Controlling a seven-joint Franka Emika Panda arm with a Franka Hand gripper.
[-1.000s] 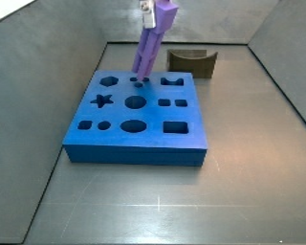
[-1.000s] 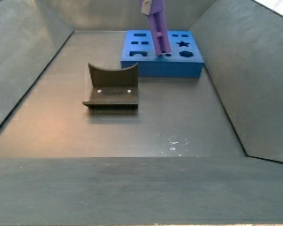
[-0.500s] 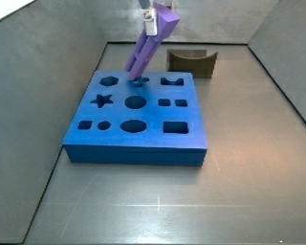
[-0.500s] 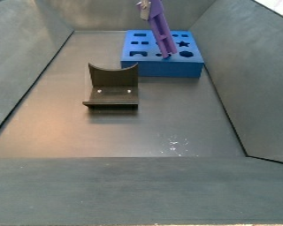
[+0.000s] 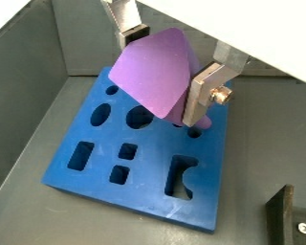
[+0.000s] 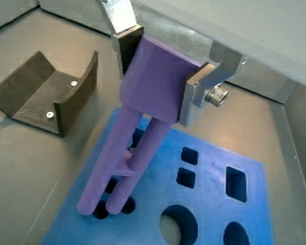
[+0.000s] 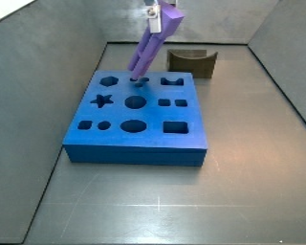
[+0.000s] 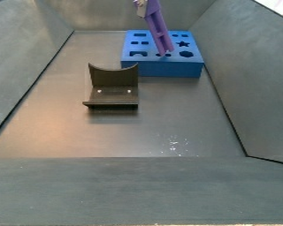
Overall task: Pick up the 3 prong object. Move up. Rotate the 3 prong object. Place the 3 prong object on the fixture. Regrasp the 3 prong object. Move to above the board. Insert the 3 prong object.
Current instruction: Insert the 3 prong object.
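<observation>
My two-finger gripper [image 5: 170, 67] is above the large thick blue square board with cut-out holes [image 5: 149, 187], and its flat silver fingers [image 5: 205, 93] pinch the upper end of the small purple plastic three-prong peg [image 5: 160, 75]. In both wrist views one finger plate lies flat against each side of the purple block, so the jaws are pressed on it.

In a wrist view the peg [image 6: 141, 122] hangs down from my gripper [image 6: 163, 65] at a slant, and its long round prongs at the lower end reach the top face of the board [image 6: 220, 211], at the edge near the small holes. I cannot tell if the prongs already sit inside the holes or only touch the surface.

In a side view the peg [image 7: 153, 46] leans: the held end is higher and toward the right, the lower end meets the board [image 7: 137, 131] near its far edge, close to the row of round cut-outs. My gripper [image 7: 157, 13] is mostly cut off by the upper border of this picture. In a side view from the opposite side the peg [image 8: 157, 25] stands over the board [image 8: 163, 55] in the same tilted way.

The small dark olive-brown fixture with the curved scooped top [image 8: 110, 86] stands on the grey floor, well apart from the board, and nothing lies in it. It shows also in a wrist view [image 6: 46, 88] and in a side view [image 7: 194, 61], behind the board.
</observation>
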